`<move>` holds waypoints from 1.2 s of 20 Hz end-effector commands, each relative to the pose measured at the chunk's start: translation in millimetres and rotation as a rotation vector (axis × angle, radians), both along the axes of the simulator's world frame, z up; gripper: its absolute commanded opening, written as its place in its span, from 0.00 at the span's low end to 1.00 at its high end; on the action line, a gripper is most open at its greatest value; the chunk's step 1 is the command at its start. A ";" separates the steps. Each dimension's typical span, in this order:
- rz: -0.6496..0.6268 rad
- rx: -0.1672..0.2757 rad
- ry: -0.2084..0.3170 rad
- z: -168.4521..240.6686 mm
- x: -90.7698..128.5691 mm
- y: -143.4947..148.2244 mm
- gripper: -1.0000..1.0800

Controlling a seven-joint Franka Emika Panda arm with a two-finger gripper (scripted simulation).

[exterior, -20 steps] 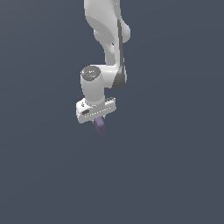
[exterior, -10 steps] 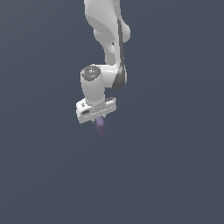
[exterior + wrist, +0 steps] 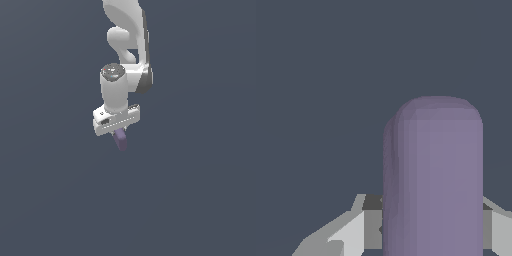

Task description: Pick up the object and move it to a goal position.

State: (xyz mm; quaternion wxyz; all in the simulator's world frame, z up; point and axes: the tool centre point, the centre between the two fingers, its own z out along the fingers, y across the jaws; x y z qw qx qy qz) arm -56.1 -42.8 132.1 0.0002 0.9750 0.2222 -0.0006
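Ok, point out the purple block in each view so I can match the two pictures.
Exterior view: the purple block hangs just below the white gripper, slightly below the picture's middle.
Wrist view: the block fills the lower middle of the picture, rounded end pointing away from the camera.
Shared landmark: the gripper, whose fingers flank the block on both sides.

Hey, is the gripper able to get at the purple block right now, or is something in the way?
Yes, it looks so: the gripper already appears shut on the block, which hangs below it. In the wrist view the block sits between the fingers, and nothing else is near.
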 end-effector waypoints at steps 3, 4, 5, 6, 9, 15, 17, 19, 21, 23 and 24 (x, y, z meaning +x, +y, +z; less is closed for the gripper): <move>0.001 -0.001 -0.001 33.8 -1.1 29.7 0.00; 0.001 -0.001 -0.001 42.7 -1.5 37.4 0.00; 0.001 -0.001 -0.001 51.9 -1.8 45.4 0.00; 0.001 -0.002 -0.001 61.5 -2.1 53.9 0.00; 0.001 -0.002 -0.001 90.7 -3.0 79.4 0.00; 0.001 -0.002 -0.001 149.6 -4.1 131.0 0.00; 0.001 -0.002 -0.001 169.1 -4.2 148.2 0.00; 0.001 -0.001 -0.001 188.0 -4.0 164.7 0.00; 0.001 -0.001 -0.001 205.0 -3.6 179.9 0.00; 0.001 -0.001 -0.001 219.9 -3.1 192.9 0.00; 0.001 -0.001 -0.001 226.5 -2.8 198.8 0.00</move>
